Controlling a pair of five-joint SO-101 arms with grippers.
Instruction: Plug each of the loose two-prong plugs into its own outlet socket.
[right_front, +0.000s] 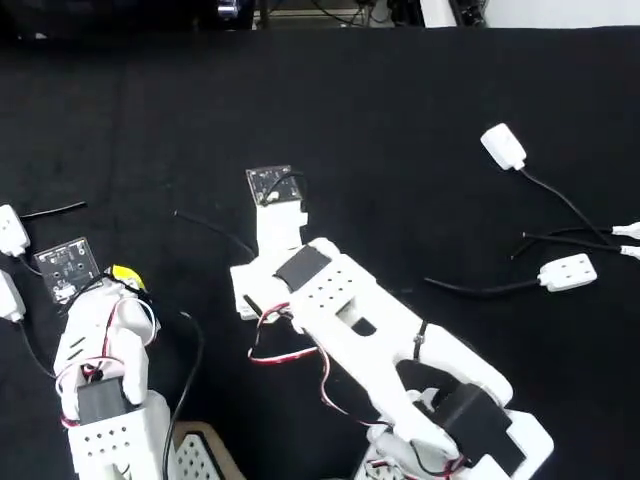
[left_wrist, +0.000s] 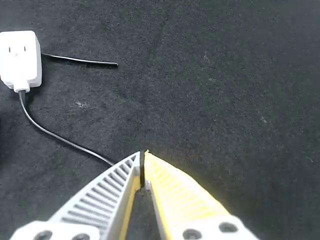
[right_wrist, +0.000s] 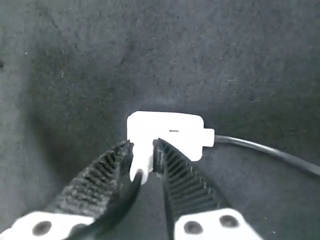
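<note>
My right gripper (right_wrist: 146, 161) is shut on a small white two-prong plug (right_wrist: 142, 164), whose dark cable trails back between the fingers. The plug's front meets a white outlet socket (right_wrist: 172, 131) lying on the black cloth, with the socket's own cable running off sideways. In the high view the right arm (right_front: 330, 290) covers this spot at mid-table. My left gripper (left_wrist: 143, 159) is shut with nothing in it, hovering over bare cloth near the table's left edge (right_front: 125, 276). A white outlet socket (left_wrist: 20, 59) with a black cable lies ahead of it.
Two white sockets (right_front: 12, 230) (right_front: 8, 295) lie at the left edge. At the right are a white outlet socket on a black cable, a white socket block (right_front: 567, 272) and small white plugs (right_front: 630, 231). A loose black wire end (left_wrist: 80, 60) lies by the left socket.
</note>
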